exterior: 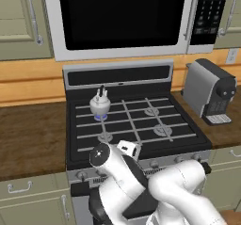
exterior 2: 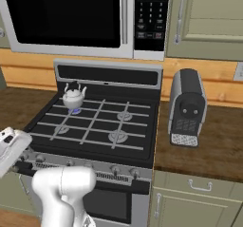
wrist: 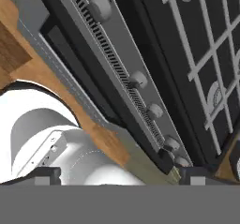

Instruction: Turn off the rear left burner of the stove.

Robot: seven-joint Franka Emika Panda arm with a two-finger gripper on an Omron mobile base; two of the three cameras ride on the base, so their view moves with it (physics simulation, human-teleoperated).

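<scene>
Four burners sit under thin grey grates on the black cooktop of the stove (exterior: 136, 125), a steel-framed range set into a dark wood counter (exterior: 28, 139) between pale green cabinets (exterior: 33, 196). An orange-wood backsplash (exterior: 28, 80) runs behind it, and a black-fronted microwave (exterior: 122, 17) hangs above the black back panel. At the cooktop's rear left corner, the rear left burner (exterior: 100, 117) glows blue, with a small white kettle (exterior: 100, 104) standing on the grate directly over it; the other three burner rings are unlit. On the counter just right of the stove's right edge stands a grey and black coffee machine (exterior: 209, 92). Along the stove's front edge runs a row of small round knobs (exterior 2: 115, 169). From the left base view the gripper (exterior: 128, 149) hangs over the front edge of the cooktop, near its left half, above the knob row and touching nothing. From the right base view the hand shows as a white block at the picture's left edge, off the stove's front left corner, and the coffee machine's dark front faces the camera. The hand view looks steeply along the steel front panel (wrist: 117, 73), showing its slotted vent strip and the knobs close up, with the wood floor (wrist: 14, 49) below. The claw's jaws stand fully apart, holding nothing.
</scene>
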